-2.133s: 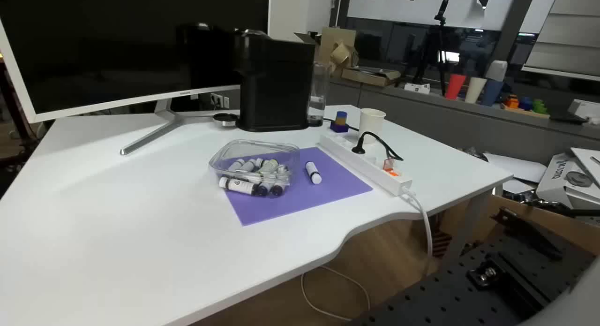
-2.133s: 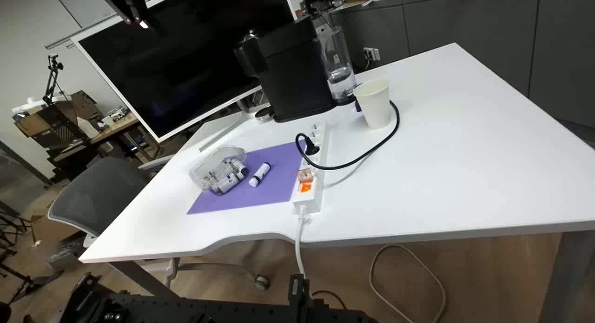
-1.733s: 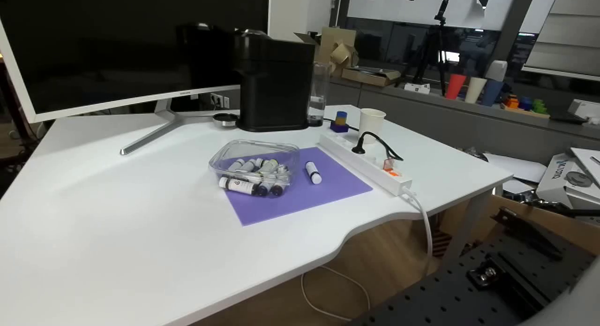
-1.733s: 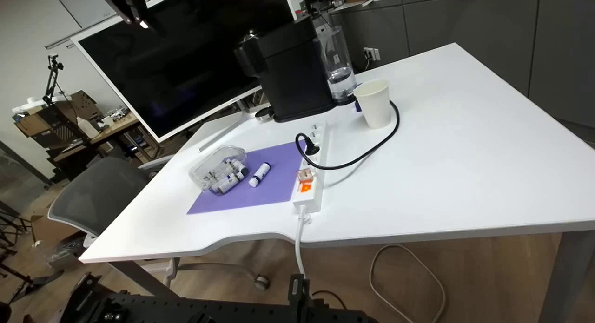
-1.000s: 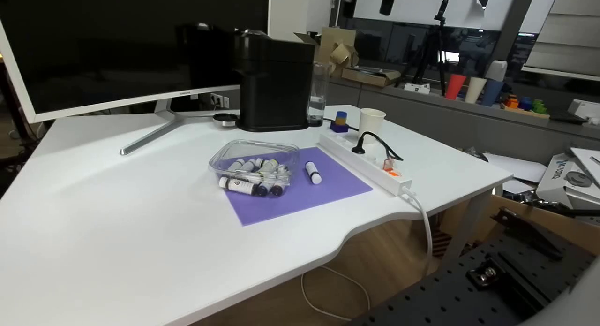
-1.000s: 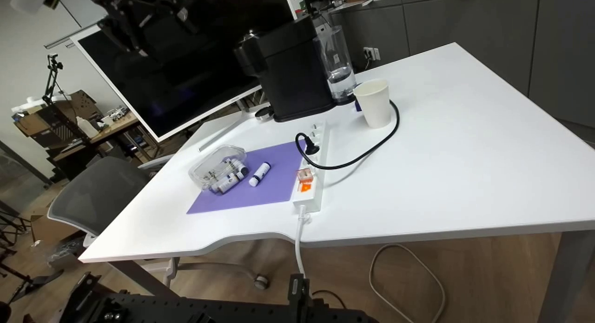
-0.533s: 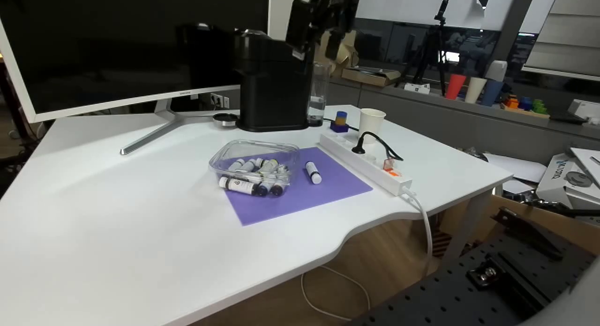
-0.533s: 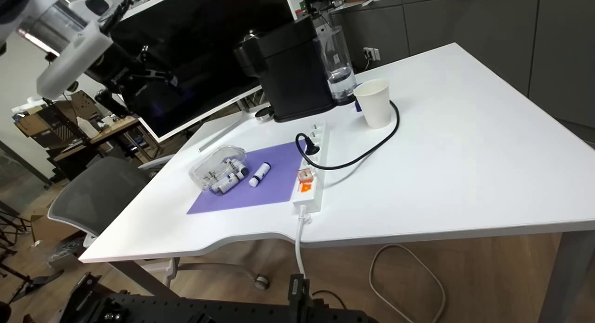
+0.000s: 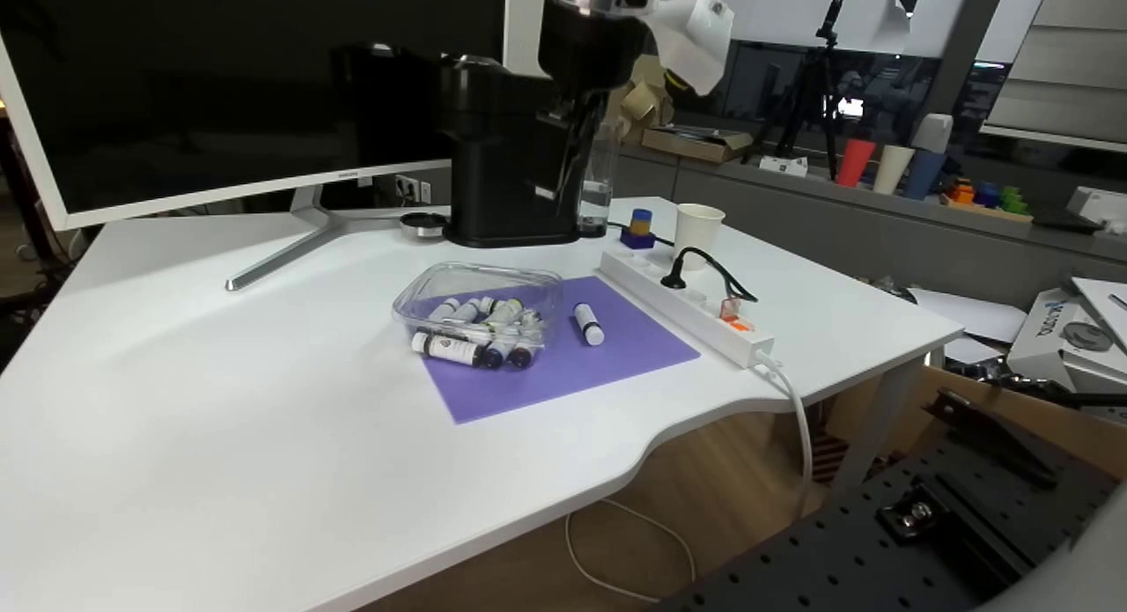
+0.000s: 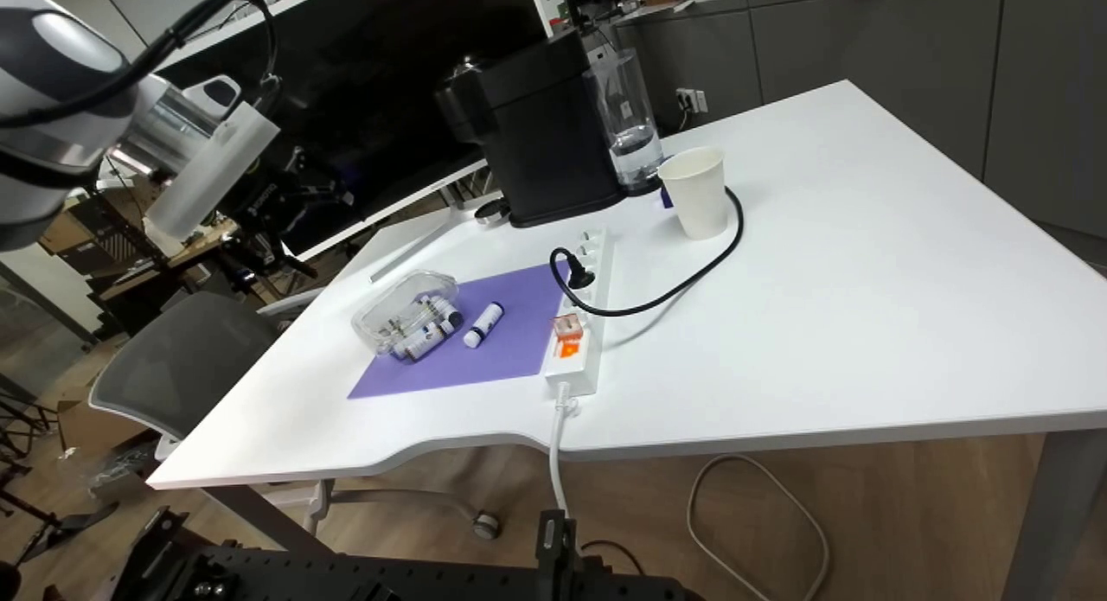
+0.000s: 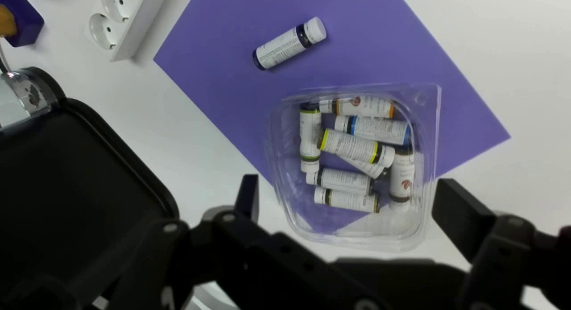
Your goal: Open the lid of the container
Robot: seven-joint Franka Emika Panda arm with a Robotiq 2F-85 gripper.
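Note:
A clear plastic container (image 9: 421,297) stands partly on the purple sheet (image 9: 546,383). Several small white-labelled vials (image 11: 350,146) lie inside it. It also shows in an exterior view (image 10: 372,322) and in the wrist view (image 11: 379,233). Its top is see-through; I cannot tell whether a separate lid is on it. My gripper (image 11: 345,194) is open and empty, pointing down, with its fingers wide apart on either side of the container's near part in the wrist view. In both exterior views the gripper (image 10: 322,233) is high above the desk, apart from the container.
A loose vial (image 9: 587,323) lies on the purple sheet beside the container. A white power strip (image 9: 687,308) with a black plug stands past it. A black coffee machine (image 9: 515,172), a monitor (image 9: 255,84) and a paper cup (image 9: 698,229) stand behind.
My gripper has come down into view from above, turning to point downward, and now hangs in front of the coffee machine in an exterior view. The container and vials have not moved.

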